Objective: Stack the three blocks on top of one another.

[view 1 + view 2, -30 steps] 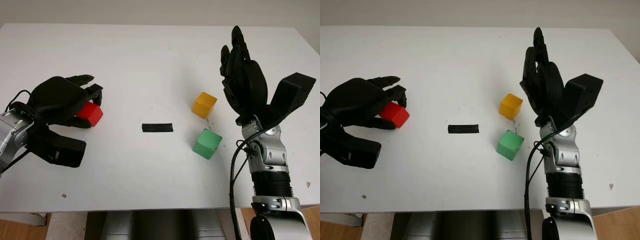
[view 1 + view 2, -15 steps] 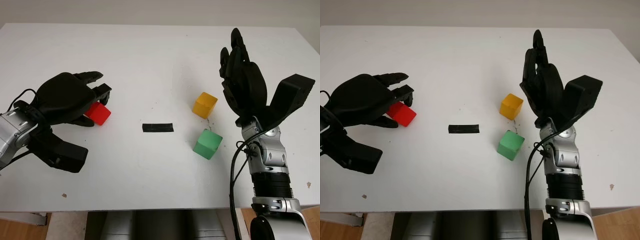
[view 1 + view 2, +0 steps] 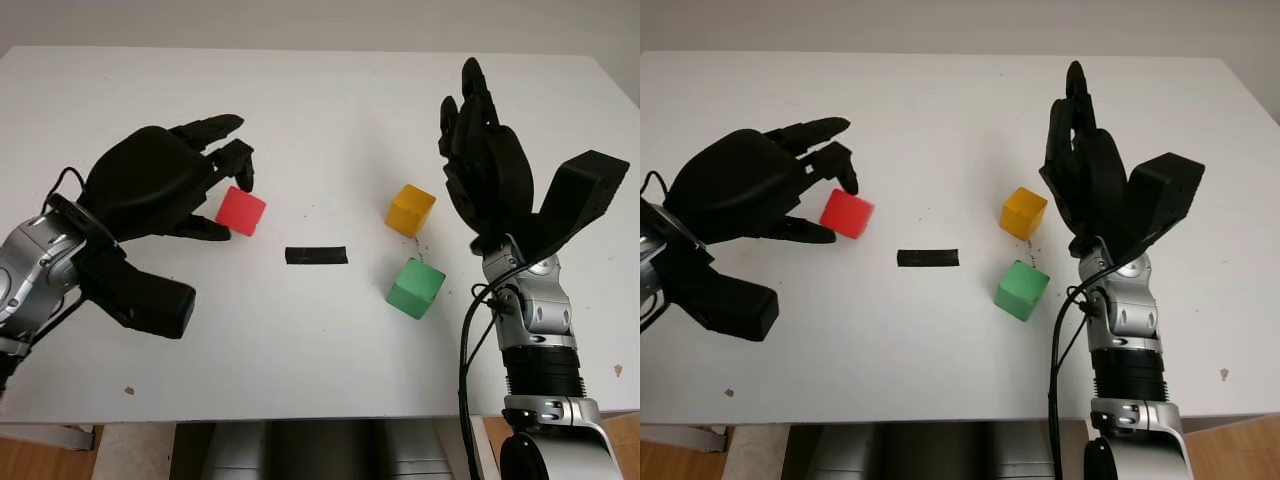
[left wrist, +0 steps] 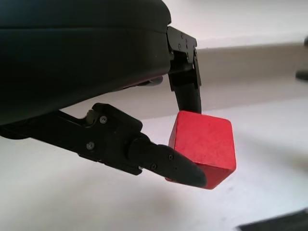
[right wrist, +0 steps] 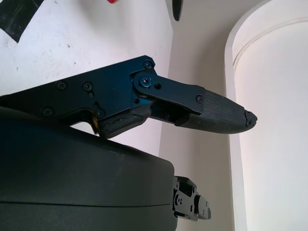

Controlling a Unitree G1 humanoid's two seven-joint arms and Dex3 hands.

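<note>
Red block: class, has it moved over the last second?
Yes. The red block, held in the left hand, has travelled toward the black tape strip at the table's middle, closing much of the gap.

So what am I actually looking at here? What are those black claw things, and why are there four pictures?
The black claws are the two three-finger hands of a humanoid robot. Two pictures come from cameras in its head, looking down at a white table; the other two come from cameras at its wrists, very close to each hand. The left hand grips a red block between its fingers. The right hand is open and held about level beside a yellow block. A green block lies nearer the robot, and a strip of black tape marks the table's middle. The blocks are to be stacked.
</note>
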